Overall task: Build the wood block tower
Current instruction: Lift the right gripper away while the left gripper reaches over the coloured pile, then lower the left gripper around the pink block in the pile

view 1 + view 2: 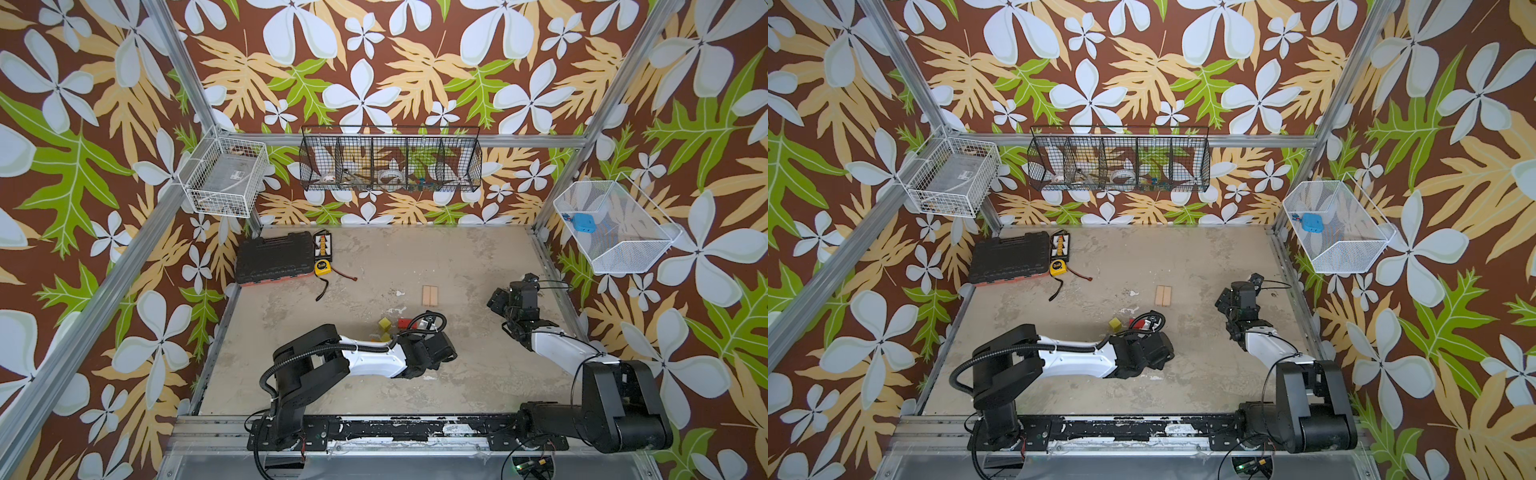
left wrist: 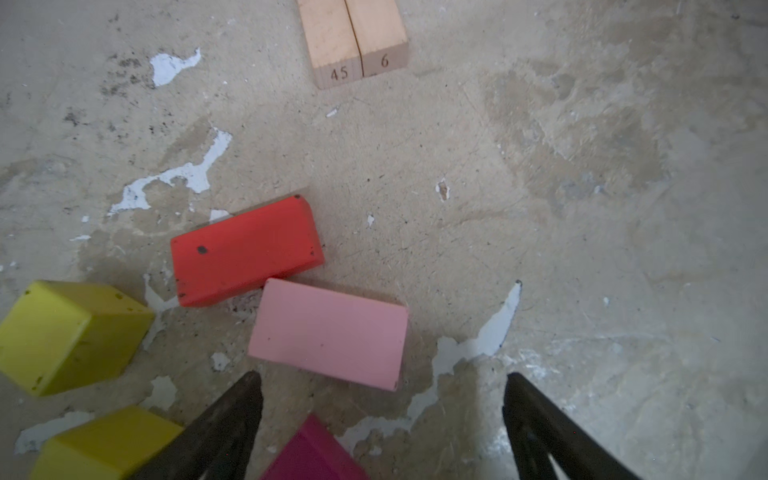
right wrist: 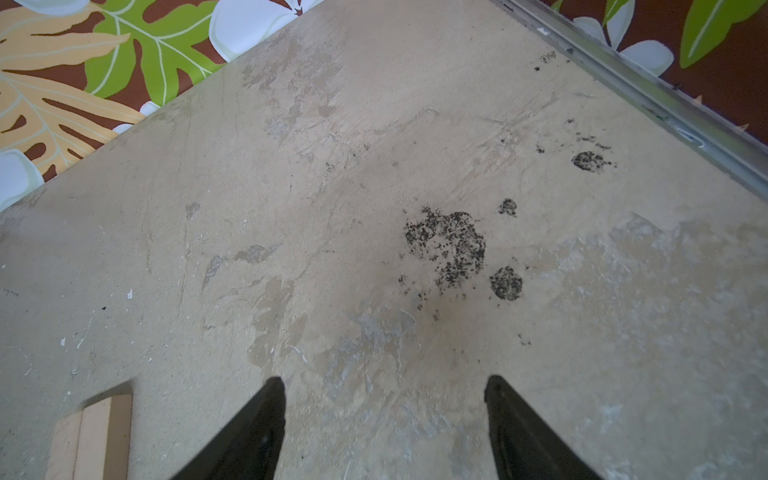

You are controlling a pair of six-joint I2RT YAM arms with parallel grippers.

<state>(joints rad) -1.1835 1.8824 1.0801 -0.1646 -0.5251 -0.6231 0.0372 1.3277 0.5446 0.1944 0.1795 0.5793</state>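
Black plastic tool case [image 1: 274, 257] at far left corner of worn beige tabletop [image 1: 457, 257]; round yellow tape measure [image 1: 323, 266] just beside it. Black wire rack [image 1: 457, 166] on back wall. Small blue object [image 1: 582, 223], maybe plastic, in white mesh basket [image 1: 631, 253], right wall.

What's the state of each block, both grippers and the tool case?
tan planks: flat, side by side, touching, nothing stacked on them
red brick: lying flat, loose
pink brick: lying flat, beside the red brick
magenta block: loose, partly out of view
yellow-green cubes: loose, unstacked
left gripper: open, empty
right gripper: open, empty
black tool case: closed
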